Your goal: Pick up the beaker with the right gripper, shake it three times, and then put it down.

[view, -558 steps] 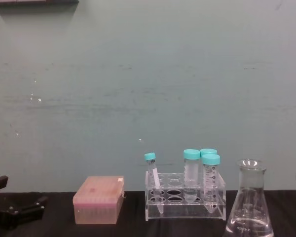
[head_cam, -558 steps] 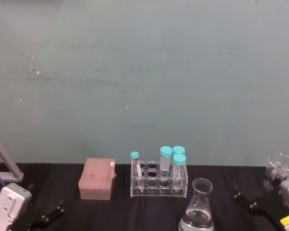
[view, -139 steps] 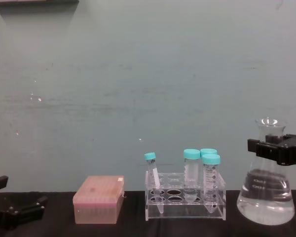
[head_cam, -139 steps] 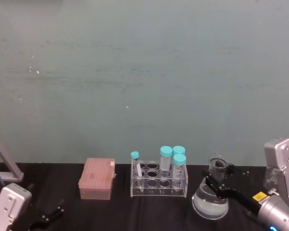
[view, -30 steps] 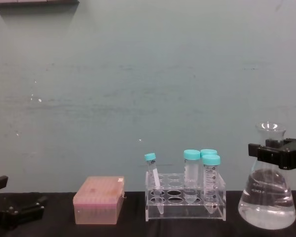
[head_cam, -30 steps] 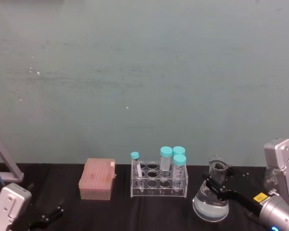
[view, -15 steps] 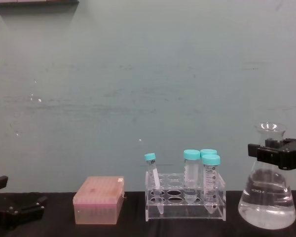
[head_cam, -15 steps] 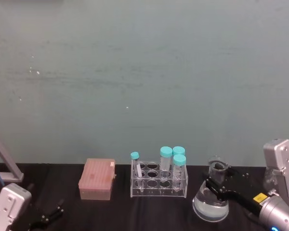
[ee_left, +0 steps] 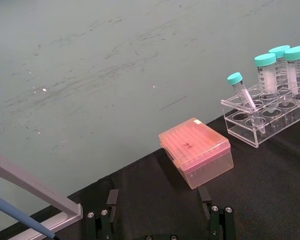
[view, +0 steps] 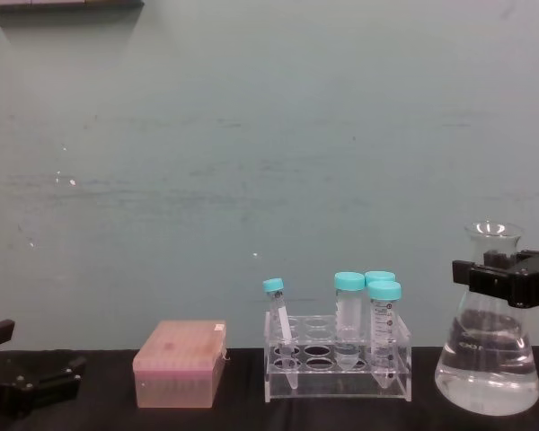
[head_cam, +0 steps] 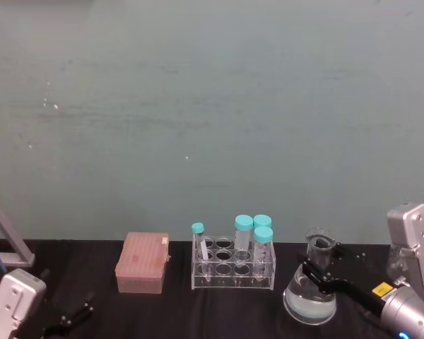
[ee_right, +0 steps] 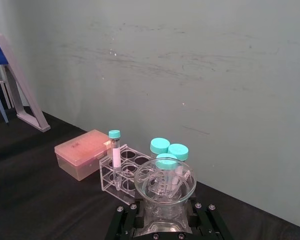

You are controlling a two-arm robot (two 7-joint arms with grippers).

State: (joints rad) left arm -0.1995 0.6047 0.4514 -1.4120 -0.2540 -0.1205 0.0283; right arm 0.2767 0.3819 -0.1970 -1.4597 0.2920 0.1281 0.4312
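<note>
Change: my right hand (view: 487, 277) carries the beaker (view: 485, 368) at about the same height in the chest view as a few seconds ago. Over the last half second it has hardly moved.
Water: it lies almost level in the wide base, as it did a second ago.
Meaning: I judge the swinging is dying down, so this is either a pause between shakes or the start of the set-down. I cannot count the shakes from here.
Right hand: pinching the beaker's narrow neck just under the flared rim, one finger (ee_right: 125, 220) on each side.
Right arm: reaches in from my right, roughly level and low over the counter (view: 242, 417).
Beaker: upright, to the right of the tube rack (view: 337, 364), near it but apart.
Base: I cannot tell whether it touches the counter yet.
Left hand (ee_left: 160, 227): parked low at my left, near the pink box (ee_left: 196, 159), fingers spread, holding nothing.
</note>
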